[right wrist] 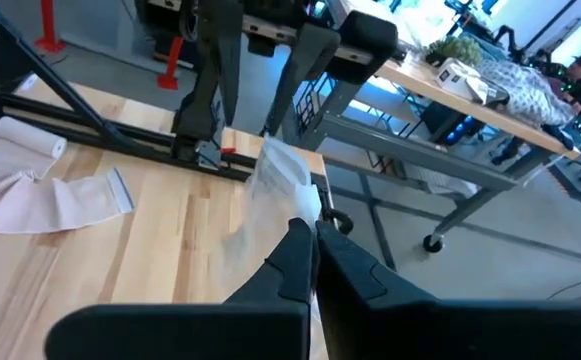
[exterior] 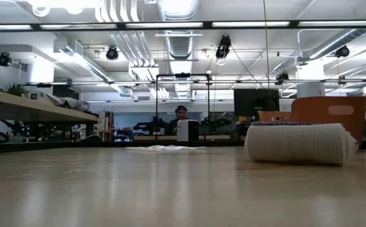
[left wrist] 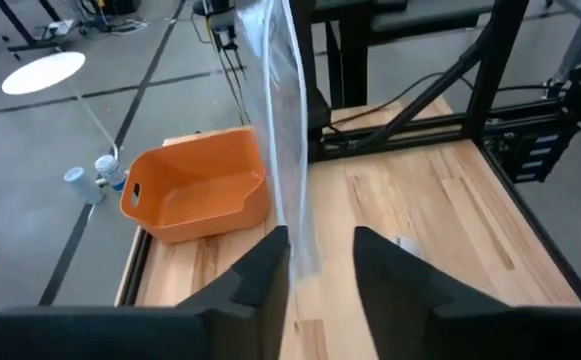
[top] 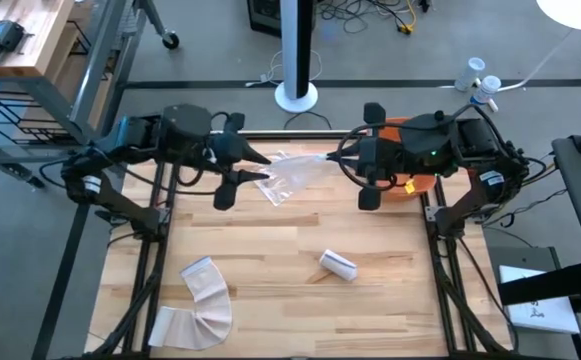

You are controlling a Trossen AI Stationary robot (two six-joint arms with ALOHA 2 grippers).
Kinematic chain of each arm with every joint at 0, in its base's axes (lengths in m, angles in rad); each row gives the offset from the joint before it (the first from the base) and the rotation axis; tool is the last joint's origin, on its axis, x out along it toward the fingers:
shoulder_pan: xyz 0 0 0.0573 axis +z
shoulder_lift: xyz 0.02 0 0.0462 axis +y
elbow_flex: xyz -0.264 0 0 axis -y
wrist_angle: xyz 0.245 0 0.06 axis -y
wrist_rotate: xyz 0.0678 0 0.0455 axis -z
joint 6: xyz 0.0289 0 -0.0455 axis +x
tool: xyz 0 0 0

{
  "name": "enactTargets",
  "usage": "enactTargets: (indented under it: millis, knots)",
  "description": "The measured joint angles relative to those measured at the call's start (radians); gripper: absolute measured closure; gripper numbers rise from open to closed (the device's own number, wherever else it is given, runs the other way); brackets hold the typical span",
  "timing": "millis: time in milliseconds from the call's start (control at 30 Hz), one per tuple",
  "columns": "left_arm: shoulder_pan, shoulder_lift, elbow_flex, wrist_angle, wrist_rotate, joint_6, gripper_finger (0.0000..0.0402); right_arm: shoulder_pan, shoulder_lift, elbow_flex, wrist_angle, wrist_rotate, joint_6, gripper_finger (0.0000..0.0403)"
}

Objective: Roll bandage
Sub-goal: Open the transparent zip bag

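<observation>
From above, a clear plastic bag (top: pixel 295 172) is seen stretched between both pincers at the bench's (top: pixel 290 300) far edge, a rolled bandage (top: pixel 337 265) mid-bench and an unrolled bandage (top: pixel 200 300) front-left. The low view shows the roll (exterior: pixel 299 143). The left pincer (left wrist: pixel 320 262) stands released around the bag (left wrist: pixel 285 150); the right pincer (right wrist: pixel 313 250) is clenched on it (right wrist: pixel 275 185).

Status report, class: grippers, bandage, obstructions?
Right gripper shut on plastic bag. Left gripper open beside it. Rolled bandage untouched mid-table; loose bandage near corner.
</observation>
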Motion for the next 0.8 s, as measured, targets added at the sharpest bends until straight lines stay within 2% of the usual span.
enactTargets:
  millis: [233, 367, 467, 800]
  knots:
    - [0.001, 0.002, -0.002, -0.017, -0.062, -0.007, 0.0356, 0.0, 0.0, 0.0, -0.003, 0.0, 0.004, 0.0403]
    - [0.001, -0.007, -0.002, -0.036, -0.08, -0.016, 0.0365, 0.0, 0.0, 0.0, -0.003, -0.001, 0.003, 0.0403]
    - [0.001, -0.013, -0.002, -0.043, -0.08, -0.016, 0.0352, 0.0, 0.0, 0.0, -0.003, -0.001, 0.003, 0.0403]
    - [0.001, -0.017, -0.002, -0.043, -0.08, -0.013, 0.0271, 0.0, 0.0, 0.0, -0.004, -0.003, 0.002, 0.0403]
